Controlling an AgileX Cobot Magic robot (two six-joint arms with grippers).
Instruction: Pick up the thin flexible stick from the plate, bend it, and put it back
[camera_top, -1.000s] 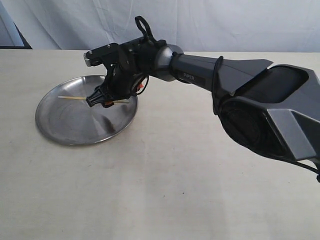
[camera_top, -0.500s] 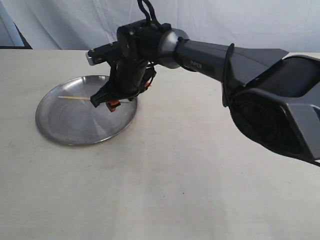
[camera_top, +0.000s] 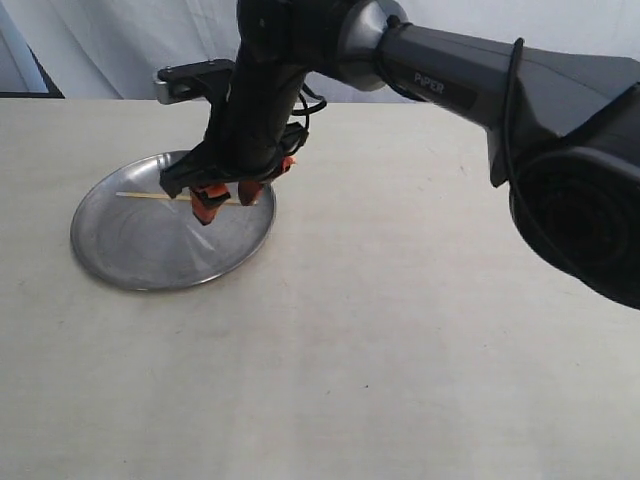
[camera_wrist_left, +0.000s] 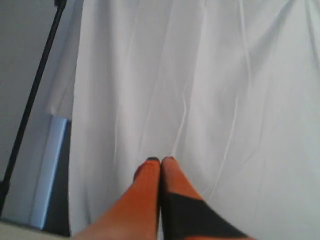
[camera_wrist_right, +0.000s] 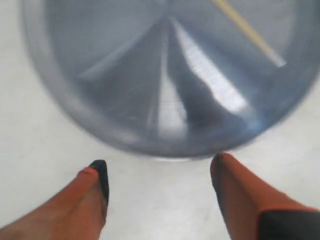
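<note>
The plate is a round silver dish on the left of the table. On its far half lies the thin flexible stick, a pale straight strand. My right gripper has reached across and hangs just above the plate's right part, open, with its orange fingers pointing down over the stick's right end and nothing between them. The right wrist view shows the plate and stick ahead of the spread right gripper. My left gripper is shut and empty, facing a white curtain.
The plate rests on a pale cloth-covered table. A white curtain hangs behind it. The bulky right arm crosses the upper right of the exterior view.
The right arm has risen and its wrist has turned, so the orange fingers now point down and stand apart. The stick has stayed on the plate.
</note>
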